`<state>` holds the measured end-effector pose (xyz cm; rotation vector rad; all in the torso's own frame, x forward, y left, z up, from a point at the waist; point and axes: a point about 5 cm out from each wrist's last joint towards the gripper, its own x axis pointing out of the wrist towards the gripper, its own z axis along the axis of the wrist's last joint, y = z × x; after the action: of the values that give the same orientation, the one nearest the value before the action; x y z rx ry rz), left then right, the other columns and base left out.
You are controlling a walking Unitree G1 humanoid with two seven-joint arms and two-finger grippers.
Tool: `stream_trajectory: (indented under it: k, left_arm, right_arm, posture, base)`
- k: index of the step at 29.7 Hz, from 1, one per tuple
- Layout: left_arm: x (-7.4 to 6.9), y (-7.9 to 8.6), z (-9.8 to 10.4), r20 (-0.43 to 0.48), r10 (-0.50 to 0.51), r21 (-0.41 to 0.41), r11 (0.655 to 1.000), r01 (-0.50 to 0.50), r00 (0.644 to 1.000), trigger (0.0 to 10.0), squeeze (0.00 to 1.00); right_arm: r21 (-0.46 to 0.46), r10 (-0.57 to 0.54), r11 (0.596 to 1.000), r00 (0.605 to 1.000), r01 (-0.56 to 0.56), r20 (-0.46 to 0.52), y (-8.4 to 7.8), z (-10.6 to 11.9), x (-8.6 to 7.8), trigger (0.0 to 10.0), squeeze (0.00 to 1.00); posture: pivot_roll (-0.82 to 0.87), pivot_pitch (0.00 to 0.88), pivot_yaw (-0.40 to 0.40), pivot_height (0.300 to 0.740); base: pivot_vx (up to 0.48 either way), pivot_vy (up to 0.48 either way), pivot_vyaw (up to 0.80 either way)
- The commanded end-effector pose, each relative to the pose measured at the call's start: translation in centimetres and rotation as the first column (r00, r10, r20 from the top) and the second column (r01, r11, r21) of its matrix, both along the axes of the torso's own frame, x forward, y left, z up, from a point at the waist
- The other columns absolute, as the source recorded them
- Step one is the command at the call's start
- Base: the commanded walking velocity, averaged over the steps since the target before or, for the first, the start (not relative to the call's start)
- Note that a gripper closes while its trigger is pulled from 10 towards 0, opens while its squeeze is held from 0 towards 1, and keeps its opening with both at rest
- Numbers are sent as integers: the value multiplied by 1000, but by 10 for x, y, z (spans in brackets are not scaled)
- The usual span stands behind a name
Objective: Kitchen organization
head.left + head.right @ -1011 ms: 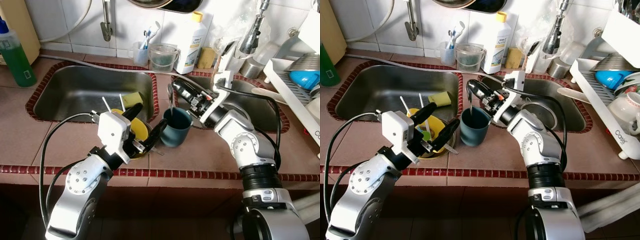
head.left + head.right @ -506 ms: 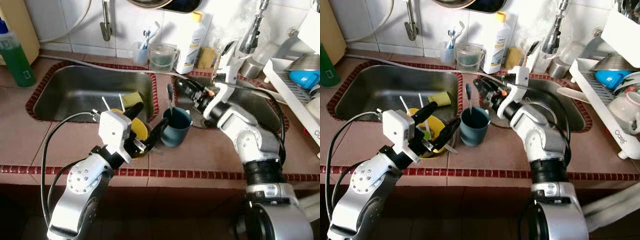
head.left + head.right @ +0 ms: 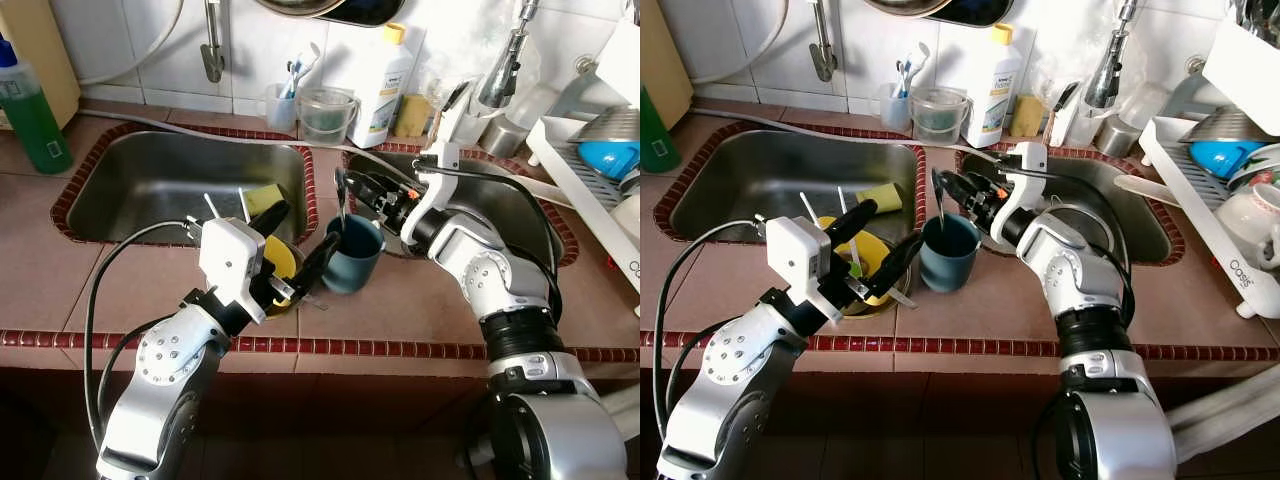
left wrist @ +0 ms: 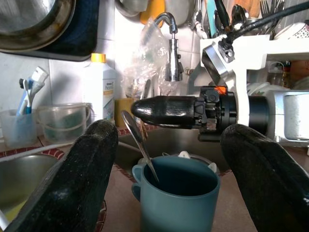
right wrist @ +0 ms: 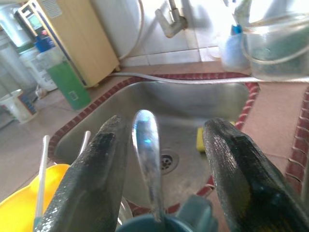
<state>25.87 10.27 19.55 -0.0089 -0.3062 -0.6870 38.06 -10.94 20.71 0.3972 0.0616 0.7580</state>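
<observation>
Right gripper [image 3: 945,186] has drawn back toward the blue mug [image 3: 947,253] since half a second ago, when it sat higher and nearer the right-hand sink; it now sits just behind the mug's rim. Its two black fingers [image 5: 99,169] are spread apart, and the metal spoon [image 5: 147,154] stands between them in the right wrist view with a visible gap on each side, so the jaws are released, not clamped on it. Spoon handle leans upright out of the mug, bowl end down inside; position about the same as in the earlier pictures.

Left gripper [image 3: 300,243] is much where it was. Its fingers are wide open, one over the yellow bowl [image 3: 275,262] and one reaching to the near side of the mug. In the left wrist view the mug sits between the two fingers [image 4: 79,183], with no contact that can be confirmed. Holding nothing.

Mug stands on the tiled counter [image 3: 400,300], on the strip between the two steel sinks, just beside the yellow bowl. Bowl holds two thin white sticks [image 3: 808,212] and something green. A yellow sponge [image 3: 262,198] lies at the edge of the left sink [image 3: 150,180].

Along the back wall: a cup with toothbrushes [image 3: 282,100], a clear plastic tub [image 3: 326,116], a white bottle with a yellow cap [image 3: 385,85]. A green bottle [image 3: 30,115] stands far left; a dish rack [image 3: 1230,150] with crockery far right.
</observation>
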Motion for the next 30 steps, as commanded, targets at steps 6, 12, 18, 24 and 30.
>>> stream_trajectory:
  k: [6, 12, 18, 24, 30]
  left_arm:
    - [-1, -4, 5, 16, -8, -4, 1000, 8, 1000, 10000, 0]
    - [-1, -4, 5, 16, -6, -6, 1000, 6, 1000, 10000, 0]
    - [-1, -4, 6, 18, -3, -11, 1000, 3, 1000, 10000, 0]
    - [0, -5, 6, 20, -3, -15, 1000, 3, 1000, 10000, 0]
    - [0, -6, 6, 24, 0, -18, 1000, 1, 1000, 10000, 0]
  right_arm:
    - [-79, 23, 997, 1000, -23, -2, -3, 3, 6, 10000, 0]
    - [-110, 62, 992, 998, -62, -5, -3, 1, 7, 10000, 0]
    - [-149, 70, 986, 997, -73, -28, -6, 1, 12, 10000, 0]
    - [-208, 114, 971, 993, -118, -32, -5, 0, 13, 10000, 0]
    - [-236, 164, 957, 986, -168, -35, -3, 1, 13, 10000, 0]
  posture:
    - [-135, 62, -122, 740]
    - [-134, 67, -125, 740]
    - [-135, 69, -128, 740]
    - [-136, 68, -132, 740]
    - [-126, 62, -146, 740]
  base:
    - [0, 0, 0]
    - [0, 0, 0]
    - [0, 0, 0]
    - [0, 0, 0]
    - [0, 0, 0]
